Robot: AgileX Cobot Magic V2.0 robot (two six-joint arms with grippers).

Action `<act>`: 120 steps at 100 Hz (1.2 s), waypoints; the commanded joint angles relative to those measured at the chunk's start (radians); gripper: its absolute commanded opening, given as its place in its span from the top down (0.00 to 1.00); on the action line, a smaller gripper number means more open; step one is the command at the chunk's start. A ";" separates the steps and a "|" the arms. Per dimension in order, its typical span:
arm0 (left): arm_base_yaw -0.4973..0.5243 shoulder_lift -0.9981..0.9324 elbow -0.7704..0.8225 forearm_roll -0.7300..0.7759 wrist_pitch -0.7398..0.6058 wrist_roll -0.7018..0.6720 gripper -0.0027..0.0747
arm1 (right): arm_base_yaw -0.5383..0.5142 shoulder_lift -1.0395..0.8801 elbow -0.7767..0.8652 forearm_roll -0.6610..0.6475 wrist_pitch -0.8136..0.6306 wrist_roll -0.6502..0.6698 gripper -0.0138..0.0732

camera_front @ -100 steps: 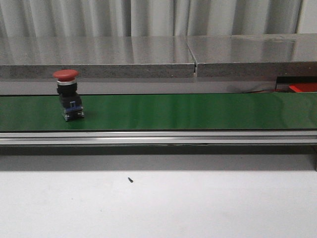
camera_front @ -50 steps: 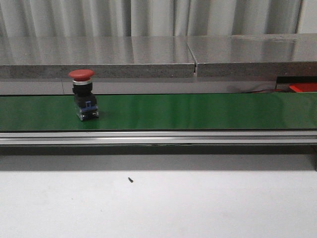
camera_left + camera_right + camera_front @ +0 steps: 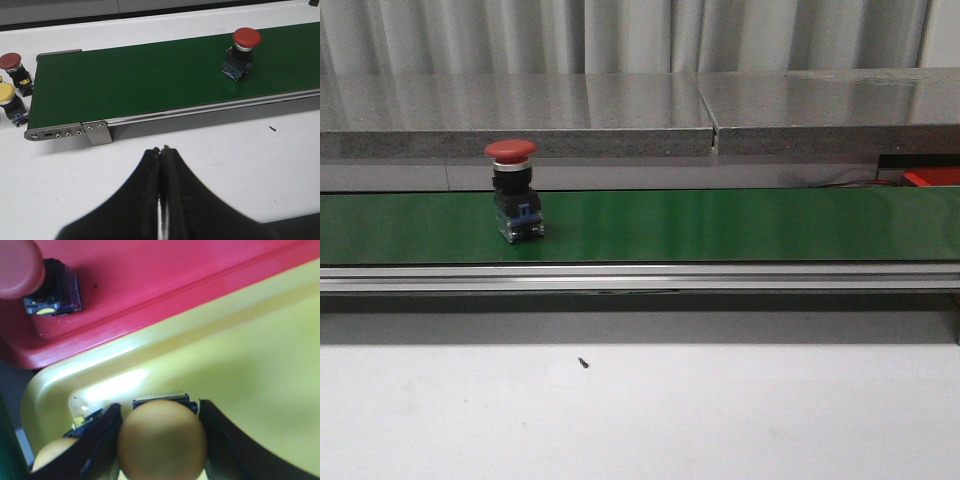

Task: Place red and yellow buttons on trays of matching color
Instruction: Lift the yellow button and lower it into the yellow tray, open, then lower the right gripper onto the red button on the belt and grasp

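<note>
front view: red mushroom-head push button upright on the green conveyor belt, carried rightward along the belt from its spot a second ago, so drawing nearer the pick-up stretch; no arm or gripper in sight here, and only a red sliver at the far right edge, likely a tray corner but too cut off to say. left wrist view: left gripper with fingers pressed together and holding nothing, poised over the white table; same red button well ahead of the fingertips and off to one side on the belt, with another red button and a yellow button parked just beyond the belt's end, partly cropped at the frame edge. right wrist view: right gripper straddling a yellow button, its cap between the two dark fingers, low inside the yellow tray; hard to tell whether pads are pinching or already eased off; looks like the placing step for this one. second yellow cap just beside one finger, mostly cut off. red tray beyond the fingertips, bearing a red button, blurred and cropped.
</note>
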 commanded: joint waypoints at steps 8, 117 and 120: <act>-0.008 0.008 -0.025 -0.010 -0.065 0.000 0.99 | -0.003 0.000 -0.027 0.031 -0.096 0.009 0.62; -0.008 0.008 -0.025 -0.010 -0.065 0.000 0.99 | -0.007 -0.053 -0.027 -0.004 -0.111 0.008 0.19; -0.008 0.008 -0.025 -0.010 -0.065 0.000 0.99 | -0.005 -0.067 -0.027 -0.004 -0.105 0.008 0.19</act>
